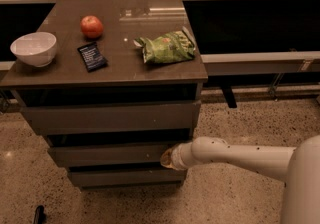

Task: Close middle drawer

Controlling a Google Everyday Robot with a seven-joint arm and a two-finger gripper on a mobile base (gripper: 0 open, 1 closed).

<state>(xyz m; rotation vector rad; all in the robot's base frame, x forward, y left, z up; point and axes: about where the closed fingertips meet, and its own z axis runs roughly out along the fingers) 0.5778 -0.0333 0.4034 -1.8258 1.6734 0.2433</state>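
Observation:
The middle drawer (107, 154) is a wide grey-brown drawer with a plain flat front, in the cabinet's middle row. It stands out a little from the cabinet, with a dark gap above its front. My gripper (168, 159) is at the end of the white arm (235, 154), which reaches in from the right. The gripper presses against the right end of the middle drawer's front.
The top drawer front (110, 116) and bottom drawer front (125, 176) sit above and below. On the cabinet top (125, 63) are a white bowl (34, 48), a red apple (92, 26), a dark packet (92, 57) and a green chip bag (166, 47). Speckled floor lies around.

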